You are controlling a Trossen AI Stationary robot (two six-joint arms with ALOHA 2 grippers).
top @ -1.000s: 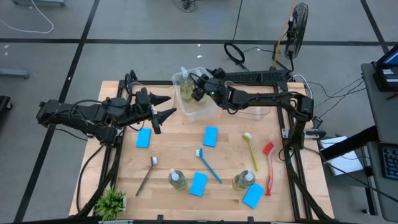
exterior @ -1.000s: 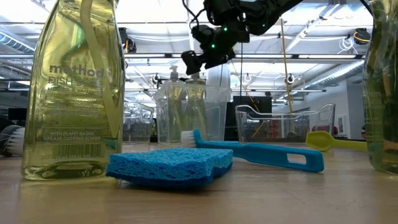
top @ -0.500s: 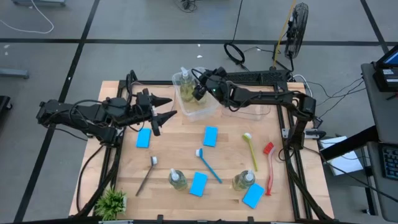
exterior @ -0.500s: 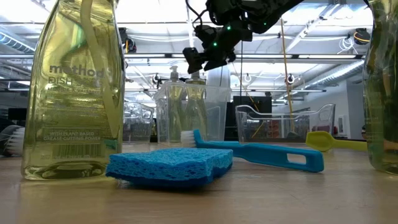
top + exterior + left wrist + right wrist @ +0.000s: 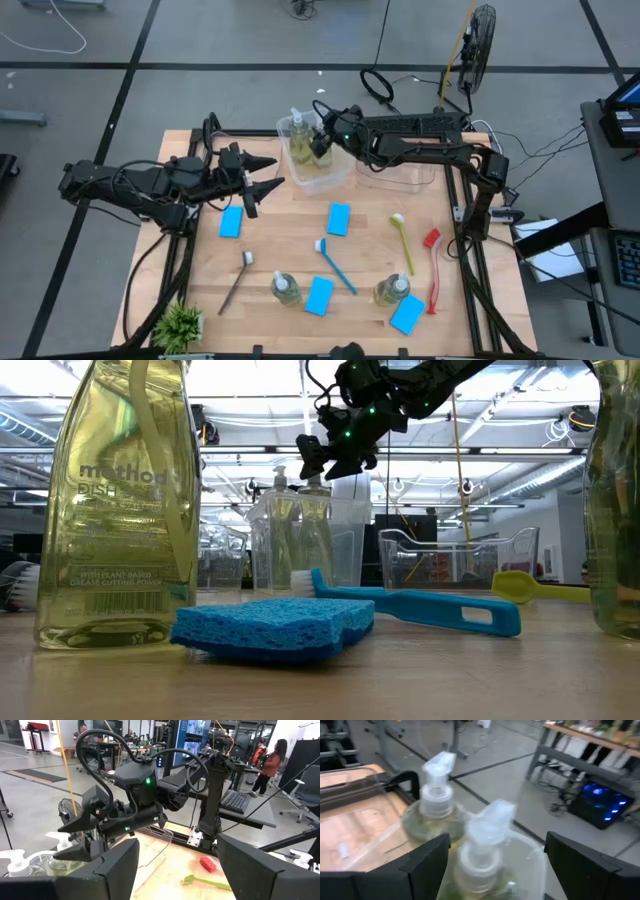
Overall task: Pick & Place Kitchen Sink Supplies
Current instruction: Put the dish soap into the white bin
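Two soap bottles with white pumps (image 5: 437, 795) (image 5: 485, 845) stand upright in a clear bin (image 5: 322, 172) at the table's far middle. My right gripper (image 5: 318, 143) hovers over them, open, a finger on either side of the nearer pump and touching nothing. Two more bottles (image 5: 285, 290) (image 5: 393, 291) stand near the front edge. Several light-blue sponges (image 5: 339, 218) lie flat on the table, along with blue (image 5: 336, 265), yellow (image 5: 402, 242), red (image 5: 432, 270) and dark grey (image 5: 238, 280) brushes. My left gripper (image 5: 277, 170) waits open above the table's left side.
A second clear bin (image 5: 400, 165) stands to the right of the first one. A small potted plant (image 5: 180, 325) sits at the front left corner. Bare wood shows between the scattered sponges and brushes. People stand in the room beyond the table (image 5: 272, 757).
My right gripper has shifted a little toward the table's far edge above the bin, and its wrist has rolled. It remains open over the two bottles, which have not moved.
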